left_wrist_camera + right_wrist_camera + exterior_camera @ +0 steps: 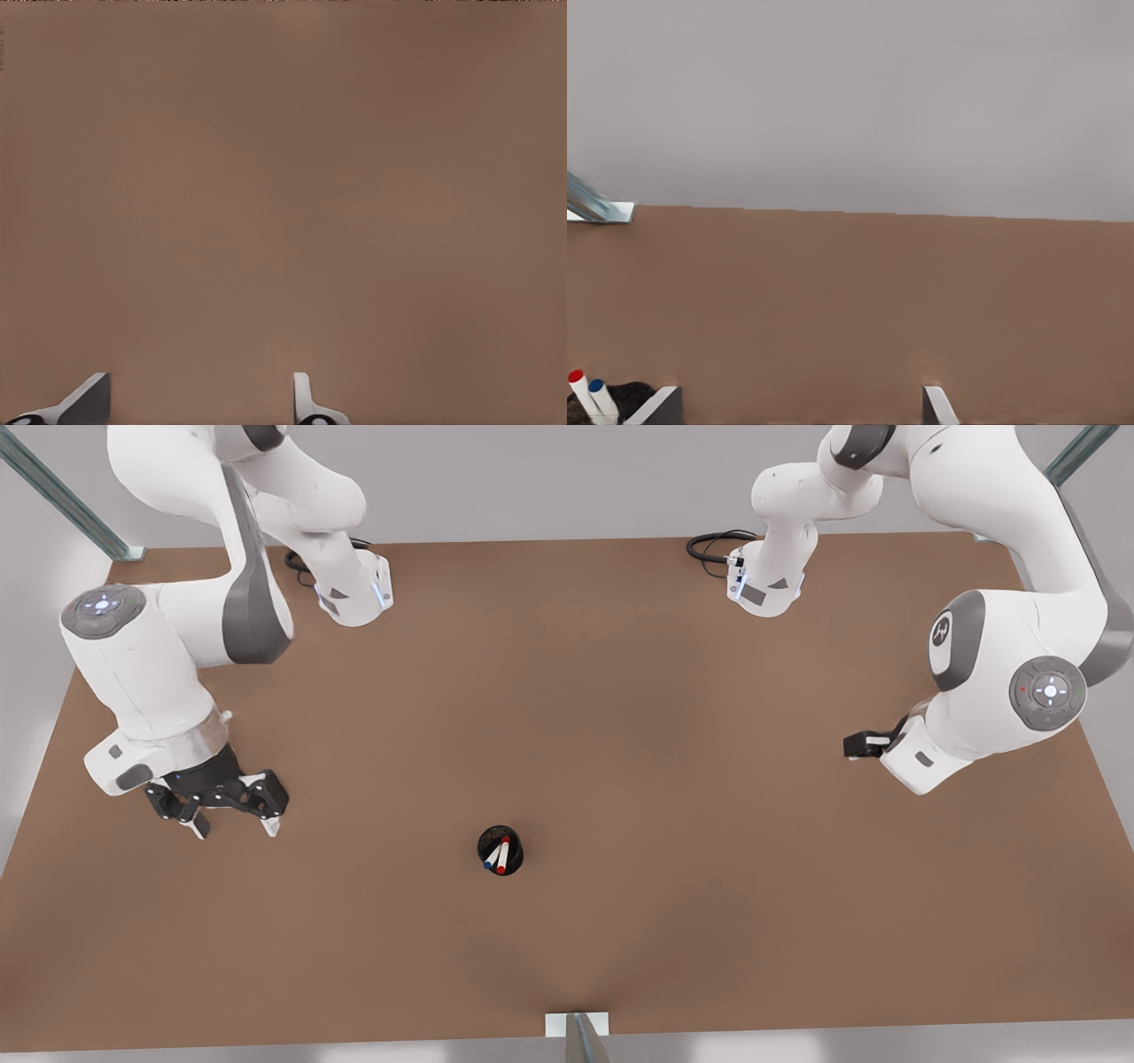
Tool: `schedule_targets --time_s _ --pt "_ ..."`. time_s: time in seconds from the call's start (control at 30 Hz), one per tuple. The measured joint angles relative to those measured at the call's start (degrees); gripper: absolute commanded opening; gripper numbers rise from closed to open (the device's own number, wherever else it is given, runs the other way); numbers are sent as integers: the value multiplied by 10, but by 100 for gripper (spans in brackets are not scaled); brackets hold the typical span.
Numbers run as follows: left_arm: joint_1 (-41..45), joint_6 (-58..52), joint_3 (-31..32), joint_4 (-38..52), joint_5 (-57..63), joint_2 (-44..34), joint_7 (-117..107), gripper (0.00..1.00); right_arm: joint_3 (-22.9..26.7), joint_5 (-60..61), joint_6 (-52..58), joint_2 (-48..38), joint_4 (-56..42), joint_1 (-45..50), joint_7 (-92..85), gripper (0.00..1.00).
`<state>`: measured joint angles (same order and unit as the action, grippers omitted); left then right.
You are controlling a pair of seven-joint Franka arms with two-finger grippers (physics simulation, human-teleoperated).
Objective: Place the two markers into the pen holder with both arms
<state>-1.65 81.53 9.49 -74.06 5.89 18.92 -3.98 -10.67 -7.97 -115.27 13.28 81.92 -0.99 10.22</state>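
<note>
The brown worktop carries little. At the front view's left, the left gripper hangs over bare worktop, jaws apart. At the front view's right, the right gripper lies roughly level, apparently aimed across the worktop, jaws apart too. Between them, well apart from both, stands the black pen holder, the red marker and blue marker leaning inside.

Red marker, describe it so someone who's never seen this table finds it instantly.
On the brown table, below the front view's centre, a small black pen holder stands alone. Two white markers stand in it; the red marker is tipped red, the blue marker blue.
</note>
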Motion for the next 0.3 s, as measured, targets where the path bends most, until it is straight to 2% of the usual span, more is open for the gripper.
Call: schedule_targets --time_s 0.1,0.3 --pt "0 5 0 2 1 4 0 100 35 21 96 15 -24 28 -12 100" --pt "4 12 1 3 2 11 -1 100 35 38 178 17 -21 25 -30 100"
